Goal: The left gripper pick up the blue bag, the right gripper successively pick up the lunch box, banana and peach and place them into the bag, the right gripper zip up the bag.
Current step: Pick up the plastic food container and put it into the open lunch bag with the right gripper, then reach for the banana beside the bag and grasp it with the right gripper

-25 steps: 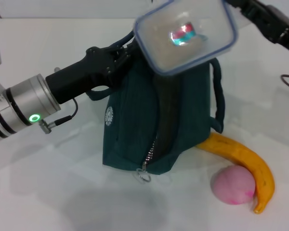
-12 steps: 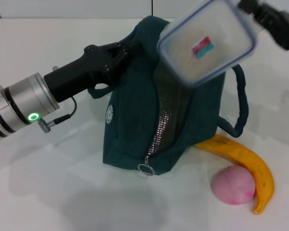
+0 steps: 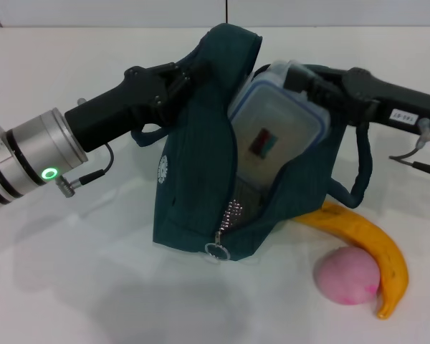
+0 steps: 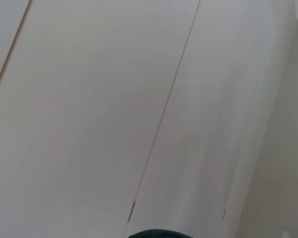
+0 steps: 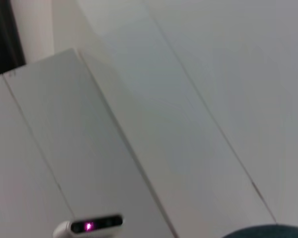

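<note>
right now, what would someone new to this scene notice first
The clear lunch box half sunk into the open top of the blue bag at the middle of the white table, with the right gripper clamped on its upper edge. The left gripper holds the bag's rim up from the left. On the table to the bag's right, a yellow banana curves around a pink peach.

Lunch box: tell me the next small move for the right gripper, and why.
Probably push the lunch box a little deeper, then let go. It sits tilted, only partly inside the blue bag, with the right gripper at its top edge. The left gripper holds the bag's mouth open.
</note>
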Motion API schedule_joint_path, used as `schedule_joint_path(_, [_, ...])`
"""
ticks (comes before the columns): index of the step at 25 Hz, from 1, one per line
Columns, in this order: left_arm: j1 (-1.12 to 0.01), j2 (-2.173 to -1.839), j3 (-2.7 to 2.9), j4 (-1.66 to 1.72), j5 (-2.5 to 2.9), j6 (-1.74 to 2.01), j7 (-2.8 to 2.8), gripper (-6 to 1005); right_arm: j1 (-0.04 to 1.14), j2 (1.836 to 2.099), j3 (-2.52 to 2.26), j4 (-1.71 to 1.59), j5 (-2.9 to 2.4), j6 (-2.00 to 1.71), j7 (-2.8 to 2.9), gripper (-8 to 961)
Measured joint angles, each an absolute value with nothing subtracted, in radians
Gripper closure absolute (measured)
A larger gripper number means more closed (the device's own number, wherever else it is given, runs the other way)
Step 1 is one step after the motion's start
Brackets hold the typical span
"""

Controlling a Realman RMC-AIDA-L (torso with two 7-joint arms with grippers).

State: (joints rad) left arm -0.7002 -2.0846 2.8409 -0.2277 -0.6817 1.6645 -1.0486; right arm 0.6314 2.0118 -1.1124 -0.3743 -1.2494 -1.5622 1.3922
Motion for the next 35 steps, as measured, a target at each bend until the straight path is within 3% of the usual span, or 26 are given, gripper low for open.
schedule_joint_path(11, [-0.698, -2.085, 2.841, -0.227, -0.681, 1.664, -1.046, 962, 0.608, 2.015, -1.119, -0.437, -1.244, -1.563, 1.377, 720])
schedule_joint_path(19, [-0.691, -2.085, 2.841, -0.227, -0.680, 1.664, -1.040, 963, 0.408, 2.015, -1.109, -0.645, -1.219, -1.606, 1.296, 407])
schedule_joint_path(22, [-0.680, -2.085, 2.841, -0.228, -0.681, 1.664, -1.039, 963, 0.330, 2.003, -1.097, -0.710, -1.225, -1.613, 1.293, 284])
schedule_joint_path(28, [-0.672, -2.084, 2.841, -0.236, -0.678, 1.664, -1.039, 963, 0.255, 1.964, -0.985, -0.904, -1.446, -1.640, 1.399, 221])
schedule_joint_path(35, [-0.677, -2.085, 2.841, -0.229, -0.679, 1.645, -1.035, 963, 0.301, 1.959, -0.743, -1.009, -1.714, -1.751, 1.672, 165])
